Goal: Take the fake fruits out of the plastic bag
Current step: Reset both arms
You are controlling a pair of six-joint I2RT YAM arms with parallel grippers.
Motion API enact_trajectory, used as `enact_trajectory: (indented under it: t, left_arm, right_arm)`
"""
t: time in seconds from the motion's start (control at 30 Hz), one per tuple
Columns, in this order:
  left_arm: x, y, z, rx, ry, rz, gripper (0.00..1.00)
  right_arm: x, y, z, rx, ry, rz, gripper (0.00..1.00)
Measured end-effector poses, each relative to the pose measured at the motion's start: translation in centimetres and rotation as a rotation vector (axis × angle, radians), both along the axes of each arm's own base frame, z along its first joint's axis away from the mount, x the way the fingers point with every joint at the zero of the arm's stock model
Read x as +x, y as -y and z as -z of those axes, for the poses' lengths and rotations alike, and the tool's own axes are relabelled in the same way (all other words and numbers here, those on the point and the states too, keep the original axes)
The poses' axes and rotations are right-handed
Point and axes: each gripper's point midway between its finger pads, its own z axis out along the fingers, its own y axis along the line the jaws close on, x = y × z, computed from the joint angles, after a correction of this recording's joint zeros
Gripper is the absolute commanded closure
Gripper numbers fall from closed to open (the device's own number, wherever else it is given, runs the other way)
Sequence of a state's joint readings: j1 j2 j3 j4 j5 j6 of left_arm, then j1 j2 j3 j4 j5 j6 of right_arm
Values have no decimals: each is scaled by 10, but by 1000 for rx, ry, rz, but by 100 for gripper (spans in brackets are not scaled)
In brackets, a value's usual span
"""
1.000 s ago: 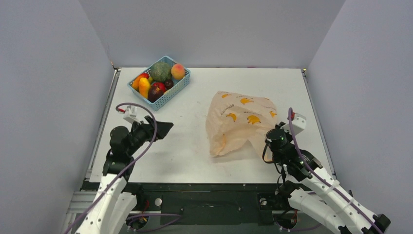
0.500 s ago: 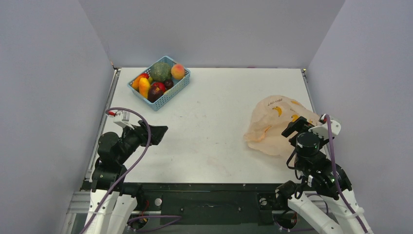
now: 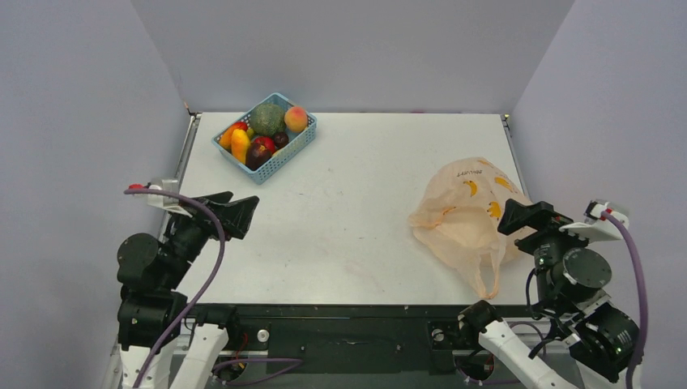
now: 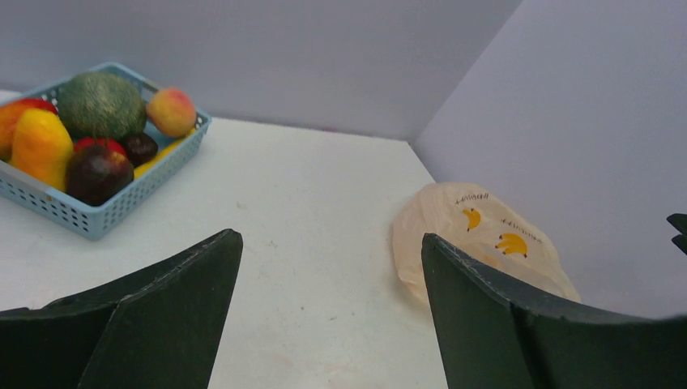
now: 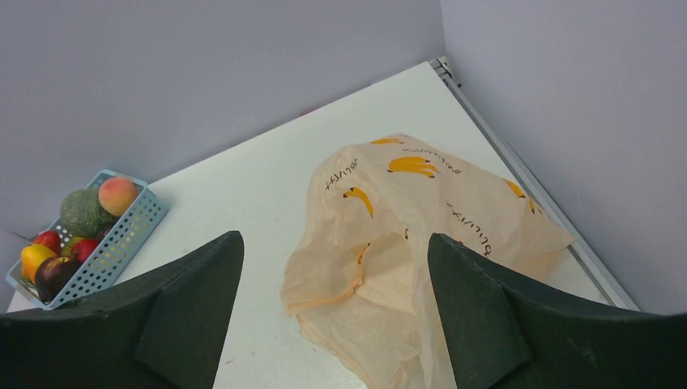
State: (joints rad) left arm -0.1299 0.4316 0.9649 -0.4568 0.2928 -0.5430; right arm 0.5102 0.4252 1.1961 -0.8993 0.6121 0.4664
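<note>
The plastic bag (image 3: 466, 212) lies limp and crumpled on the table's right side, pale orange with banana prints, one loop handle trailing toward the near edge. It also shows in the left wrist view (image 4: 486, 239) and the right wrist view (image 5: 421, 235). I cannot make out any fruit inside it. Several fake fruits (image 3: 258, 146) sit in the blue basket (image 3: 290, 156) at the far left. My right gripper (image 3: 506, 219) hovers open just right of the bag, holding nothing. My left gripper (image 3: 241, 204) is open and empty over the near left.
The basket (image 4: 97, 219) also holds a big rough green ball (image 4: 101, 104) among the fruits. Grey walls close in the table on three sides. A metal rail (image 5: 518, 170) runs along the right edge beside the bag.
My right gripper dragged the bag from the table's middle to the right, then opened, let it go and drew back. My left arm rose and shifted slightly left.
</note>
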Motion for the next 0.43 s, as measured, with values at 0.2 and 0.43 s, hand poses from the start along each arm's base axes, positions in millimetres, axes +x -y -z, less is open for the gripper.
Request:
enact_trajectory:
  t: [0.2, 0.43]
  left_arm:
    - [-30, -24, -56, 5, 180, -116, 18]
    - [-40, -37, -75, 15, 242, -180, 18]
  right_arm:
    - [-18, 12, -23, -7, 75, -5, 16]
    - [-36, 28, -34, 15, 140, 32, 12]
